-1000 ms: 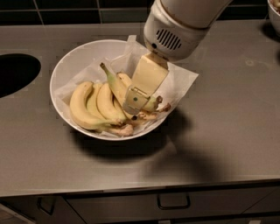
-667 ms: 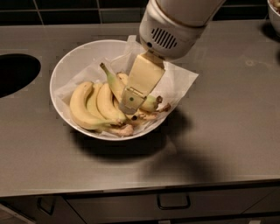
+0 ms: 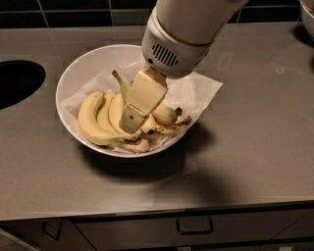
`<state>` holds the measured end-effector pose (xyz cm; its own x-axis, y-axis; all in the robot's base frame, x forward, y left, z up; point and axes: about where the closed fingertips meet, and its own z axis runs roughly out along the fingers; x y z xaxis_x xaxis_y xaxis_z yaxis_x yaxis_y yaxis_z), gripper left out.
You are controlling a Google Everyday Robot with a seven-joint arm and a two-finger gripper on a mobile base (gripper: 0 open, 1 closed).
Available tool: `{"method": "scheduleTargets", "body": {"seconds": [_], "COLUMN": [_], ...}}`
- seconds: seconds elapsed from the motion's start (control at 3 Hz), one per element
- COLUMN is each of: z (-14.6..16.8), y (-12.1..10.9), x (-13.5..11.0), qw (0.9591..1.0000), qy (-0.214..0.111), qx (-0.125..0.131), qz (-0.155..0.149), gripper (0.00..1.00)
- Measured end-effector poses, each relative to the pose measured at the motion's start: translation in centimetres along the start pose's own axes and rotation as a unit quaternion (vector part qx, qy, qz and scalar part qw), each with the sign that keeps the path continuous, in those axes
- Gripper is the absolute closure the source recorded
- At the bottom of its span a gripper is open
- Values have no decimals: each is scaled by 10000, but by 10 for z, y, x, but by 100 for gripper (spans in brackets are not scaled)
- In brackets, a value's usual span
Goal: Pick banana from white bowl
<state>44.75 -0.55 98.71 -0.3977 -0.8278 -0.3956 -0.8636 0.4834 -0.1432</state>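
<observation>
Remote check, single camera, looking down on the work area.

1. The grey countertop (image 3: 255, 147) fills most of the view. It has a dark rounded opening (image 3: 14, 81) at its left edge and a dark tiled wall (image 3: 73, 6) behind it.
2. The robot's arm (image 3: 181, 34) comes in from the top centre. Its white vented housing hangs over the far right part of the bowl.
3. The white bowl (image 3: 66, 73) sits on the counter left of centre, upright. It is lined with crinkled white paper (image 3: 196, 93), which hangs over the rim on the right side.
4. A joined bunch of curved bananas (image 3: 95, 120) lies in the near left half of the bowl. Its brown stem ends gather at the near rim.
5. The gripper (image 3: 131, 120) is above the bowl. Its cream-coloured end is angled down and to the left, over the right edge of the bunch. I cannot tell from this view whether it is spread, closed, or pinching anything.
6. The banana (image 3: 122, 88) is in the bowl just behind and under the gripper. Its green-tinged stem points up and to the left, and the gripper covers most of its body. I cannot confirm contact.
7. The drawer handle (image 3: 194, 226) shows below the counter's front edge.
8. The rim of a second bowl (image 3: 307, 14) shows at the top right corner.
</observation>
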Motion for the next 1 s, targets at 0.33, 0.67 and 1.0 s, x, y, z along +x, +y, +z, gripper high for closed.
{"method": "scheduleTargets", "body": {"seconds": [0.33,0.67,1.0], "z": [13,30,45], "y": [2,2,1], "x": [-7,-20,-28], "qw": [10000,9997,9991], "qy": [72,213,338], "qx": [-8,-48,-103], "qz": [18,-130,-250], "gripper": [12,17,19]}}
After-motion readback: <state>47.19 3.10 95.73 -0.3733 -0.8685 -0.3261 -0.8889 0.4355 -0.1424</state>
